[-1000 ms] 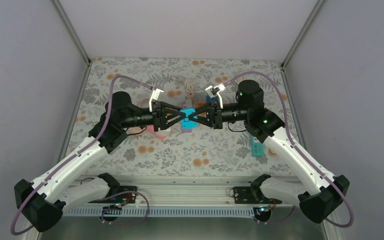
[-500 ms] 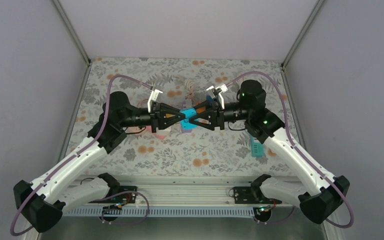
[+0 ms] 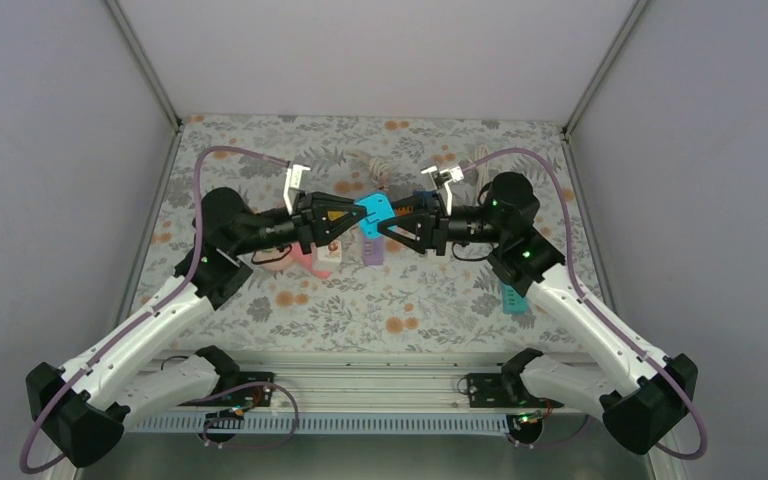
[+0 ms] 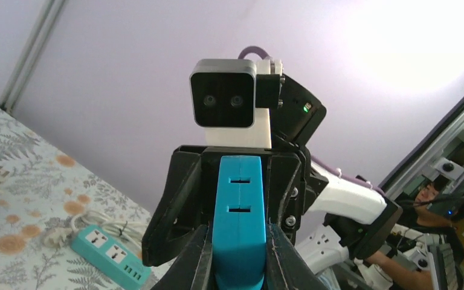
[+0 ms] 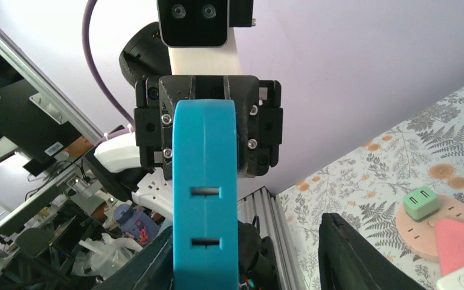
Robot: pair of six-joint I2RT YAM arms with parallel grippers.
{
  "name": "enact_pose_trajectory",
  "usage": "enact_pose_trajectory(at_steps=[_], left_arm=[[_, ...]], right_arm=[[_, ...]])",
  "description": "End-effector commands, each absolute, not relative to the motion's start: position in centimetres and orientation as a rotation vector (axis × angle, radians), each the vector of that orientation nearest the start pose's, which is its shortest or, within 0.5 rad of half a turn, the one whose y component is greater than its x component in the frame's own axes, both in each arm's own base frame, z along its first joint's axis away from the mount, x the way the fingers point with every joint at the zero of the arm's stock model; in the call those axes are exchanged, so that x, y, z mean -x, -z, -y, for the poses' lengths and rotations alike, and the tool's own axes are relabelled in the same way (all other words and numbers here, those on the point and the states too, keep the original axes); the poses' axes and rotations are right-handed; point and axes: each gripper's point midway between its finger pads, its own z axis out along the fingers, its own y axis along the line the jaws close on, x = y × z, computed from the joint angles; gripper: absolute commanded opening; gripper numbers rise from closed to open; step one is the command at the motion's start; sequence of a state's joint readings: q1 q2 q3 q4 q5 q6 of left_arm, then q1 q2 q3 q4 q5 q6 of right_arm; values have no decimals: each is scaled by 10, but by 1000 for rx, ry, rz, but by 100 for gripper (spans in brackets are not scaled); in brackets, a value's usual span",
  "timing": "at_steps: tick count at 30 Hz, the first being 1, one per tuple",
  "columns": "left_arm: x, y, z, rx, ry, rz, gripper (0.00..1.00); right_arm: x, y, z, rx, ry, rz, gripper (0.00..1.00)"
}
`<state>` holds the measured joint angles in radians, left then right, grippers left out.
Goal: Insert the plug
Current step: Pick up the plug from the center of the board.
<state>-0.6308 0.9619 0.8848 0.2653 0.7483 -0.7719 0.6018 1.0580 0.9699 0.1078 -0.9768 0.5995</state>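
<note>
A blue socket block [image 3: 373, 213] with two slots is held in the air between the two grippers, which face each other. My left gripper [image 3: 352, 222] is shut on it. In the left wrist view the block [image 4: 240, 223] sits squeezed between both fingers of that gripper [image 4: 237, 266]. My right gripper [image 3: 392, 226] is open. In the right wrist view the block [image 5: 205, 205] lies against the left finger, and the right finger [image 5: 350, 260] stands well apart from it. No separate plug is clearly in view.
A teal power strip [image 3: 512, 295] lies at the right, also in the left wrist view [image 4: 112, 254]. A purple piece [image 3: 373, 250], a white piece [image 3: 325, 255], a pink piece [image 3: 300, 262] and coiled white cords [image 3: 380, 170] lie on the floral mat. A green charger [image 5: 422, 202] sits on a pink disc.
Both grippers have risen and moved toward the back, carrying the blue block a little higher. The purple and white pieces beneath now show.
</note>
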Motion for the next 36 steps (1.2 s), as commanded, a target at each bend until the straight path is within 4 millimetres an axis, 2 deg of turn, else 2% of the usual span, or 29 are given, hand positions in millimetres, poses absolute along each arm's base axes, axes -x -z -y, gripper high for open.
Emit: enact_pose_trajectory(at_steps=[1, 7, 14, 19, 22, 30, 36], left_arm=[[-189, -427, 271, -530, 1626, -1456, 2], [-194, -428, 270, -500, 1616, -1447, 3], [-198, -422, 270, -494, 1588, -1466, 6], [-199, -418, 269, -486, 1572, -1482, 6], [-198, -417, 268, -483, 1568, -1482, 6], [-194, -421, 271, -499, 1604, -1494, 7], [-191, -426, 271, -517, 1620, -1490, 7]], right_arm=[[-180, -403, -291, 805, -1612, -1530, 41], [-179, -418, -289, 782, -1641, -1447, 38], [-182, -430, -288, 777, -1617, -1390, 21], [-188, -436, -290, 776, -1591, -1385, 16], [-188, -435, -293, 793, -1603, -1392, 19], [-180, -422, -301, 894, -1660, -1426, 38], [-178, -412, -305, 960, -1656, -1459, 42]])
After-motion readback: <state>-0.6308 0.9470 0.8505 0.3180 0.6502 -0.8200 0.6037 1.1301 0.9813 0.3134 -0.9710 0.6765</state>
